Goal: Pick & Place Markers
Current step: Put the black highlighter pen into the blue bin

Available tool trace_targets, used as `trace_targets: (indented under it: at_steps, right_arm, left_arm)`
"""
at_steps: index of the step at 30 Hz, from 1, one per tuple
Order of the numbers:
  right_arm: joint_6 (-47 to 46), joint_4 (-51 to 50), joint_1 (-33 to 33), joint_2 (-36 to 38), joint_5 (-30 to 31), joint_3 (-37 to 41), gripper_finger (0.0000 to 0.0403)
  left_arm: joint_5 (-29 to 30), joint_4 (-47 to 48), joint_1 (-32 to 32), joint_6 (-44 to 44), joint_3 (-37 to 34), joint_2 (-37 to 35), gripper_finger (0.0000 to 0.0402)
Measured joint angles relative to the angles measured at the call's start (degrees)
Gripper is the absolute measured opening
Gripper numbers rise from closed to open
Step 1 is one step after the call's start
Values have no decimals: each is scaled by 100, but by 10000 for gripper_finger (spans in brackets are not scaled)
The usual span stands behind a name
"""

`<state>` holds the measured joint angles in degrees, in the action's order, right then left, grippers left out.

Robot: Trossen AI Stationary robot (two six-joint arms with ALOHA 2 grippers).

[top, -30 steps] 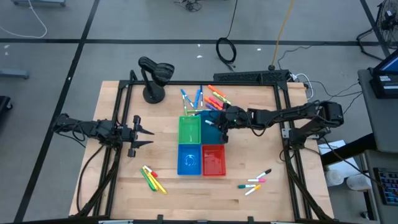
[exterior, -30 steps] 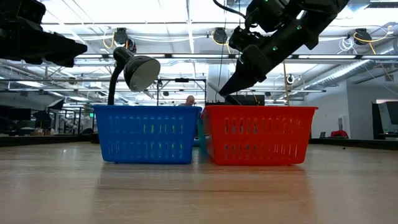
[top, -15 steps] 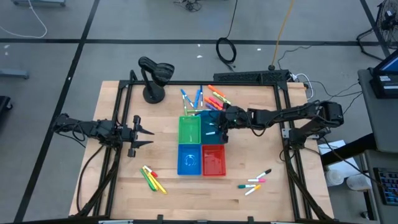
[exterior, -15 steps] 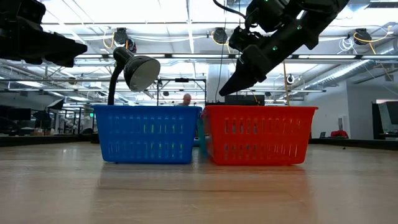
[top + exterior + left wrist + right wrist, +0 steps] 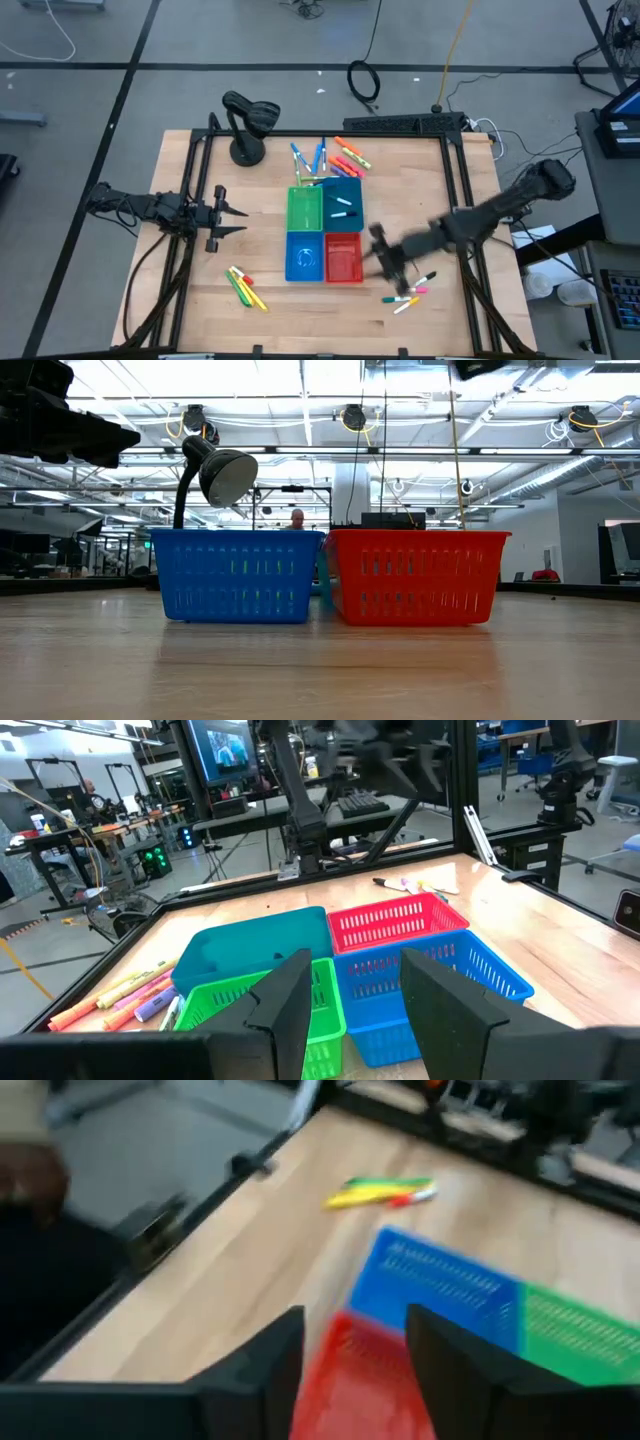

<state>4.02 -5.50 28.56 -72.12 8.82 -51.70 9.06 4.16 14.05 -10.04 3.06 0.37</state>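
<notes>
Four small bins stand together mid-table: green (image 5: 305, 208), teal (image 5: 343, 203), blue (image 5: 305, 256) and red (image 5: 343, 258). A white marker (image 5: 343, 213) lies in the teal bin. Loose markers lie in three groups: beyond the bins (image 5: 328, 157), near left (image 5: 245, 287) and near right (image 5: 410, 292). My right gripper (image 5: 385, 262), blurred, hangs just right of the red bin, beside the near-right markers. In its wrist view it (image 5: 350, 1370) is open and empty. My left gripper (image 5: 228, 222) waits open at the table's left, pointing level at the bins (image 5: 355, 1010).
A black desk lamp (image 5: 248, 125) stands at the far left corner. Black frame rails (image 5: 455, 190) run along the table's left, right and far sides. A person (image 5: 297, 518) shows far off in the room behind the bins.
My right gripper has swung quickly from over the teal bin toward the table's near edge and somewhat right, rising out of the low view. It is now beside the red bin. A white marker now lies in the teal bin, where the gripper was.
</notes>
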Motion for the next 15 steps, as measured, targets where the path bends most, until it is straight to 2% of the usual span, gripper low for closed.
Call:
trace_targets:
  at_steps: [3, 5, 10, 15]
  right_arm:
    - [-902, -911, 790, 11, 822, -31, 218]
    - [-1745, -1516, 1163, -17, 1034, -33, 232]
    - [-3646, -2983, 1812, -23, 1054, -31, 235]
    - [-4839, -4024, 2210, -19, 1047, 42, 216]
  left_arm:
    - [0, 1, -1, 0, -1, 1, 159]
    - [0, -2, 1, 0, -1, -1, 159]
    - [0, -2, -1, 0, 0, 1, 159]
    - [0, -1, 0, 0, 1, 1, 159]
